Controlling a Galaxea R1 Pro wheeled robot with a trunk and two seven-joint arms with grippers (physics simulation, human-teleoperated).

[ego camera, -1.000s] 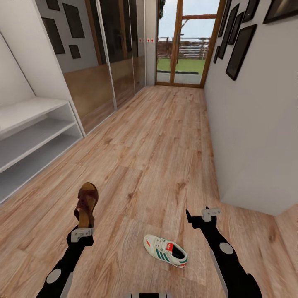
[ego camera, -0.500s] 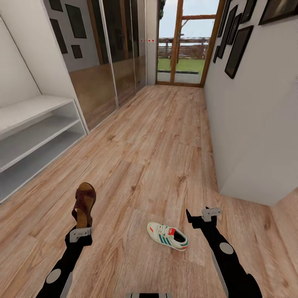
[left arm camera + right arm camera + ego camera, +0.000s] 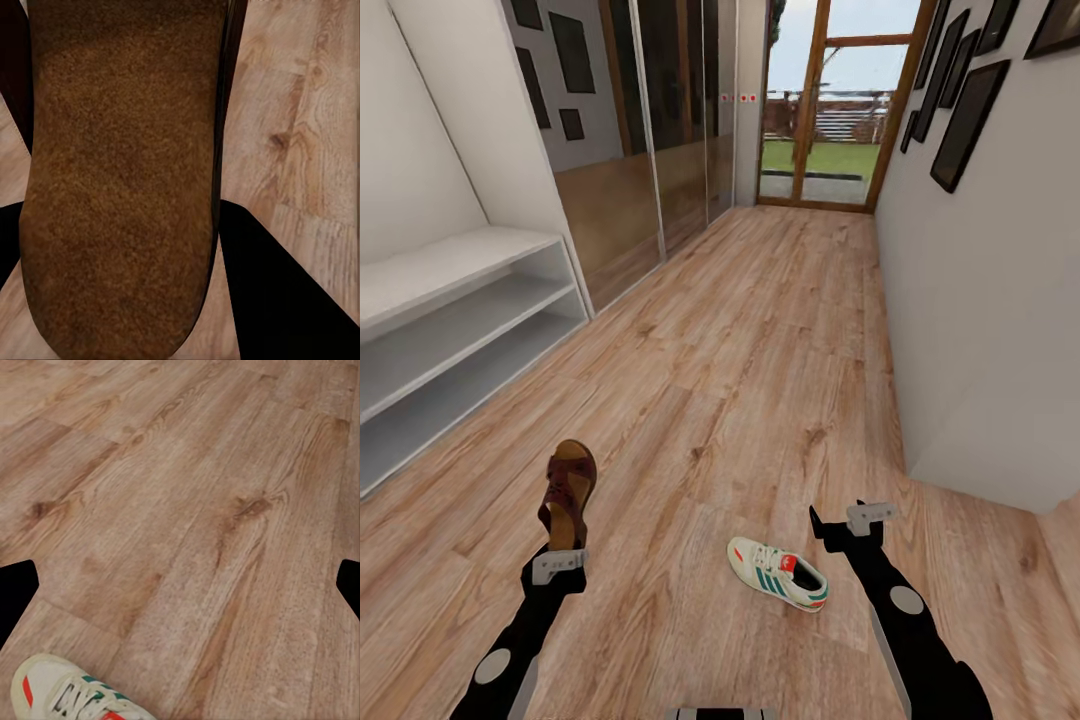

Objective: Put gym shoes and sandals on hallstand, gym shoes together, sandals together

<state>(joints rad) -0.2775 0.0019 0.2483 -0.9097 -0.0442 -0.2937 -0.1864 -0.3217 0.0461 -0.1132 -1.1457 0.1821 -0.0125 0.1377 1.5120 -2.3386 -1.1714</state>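
One dark brown sandal point(image 3: 567, 490) hangs just above the corridor floor point(image 3: 760, 330), heel toward me, with my left gripper point(image 3: 560, 550) shut on it. In the left wrist view its fuzzy brown sole point(image 3: 120, 172) sits between the dark fingers point(image 3: 289, 300). One cream gym shoe point(image 3: 777, 573) with green stripes lies on its sole on the floor between my arms, also seen in the right wrist view point(image 3: 67, 694). My right gripper point(image 3: 845, 520) hovers open to the right of the shoe, nothing in it. The pale hallstand point(image 3: 460, 320) stands at the left, its bench top and two shelves bare.
A white wall block point(image 3: 990, 400) juts out on the right, close to my right arm. Mirrored wardrobe doors point(image 3: 650, 150) line the left wall beyond the hallstand. A glazed door point(image 3: 830, 120) closes the corridor's far end.
The whole picture has shifted, so the camera moved: hallstand, walls and gym shoe all sit further right in view. Both arms keep their pose, the sandal still held.
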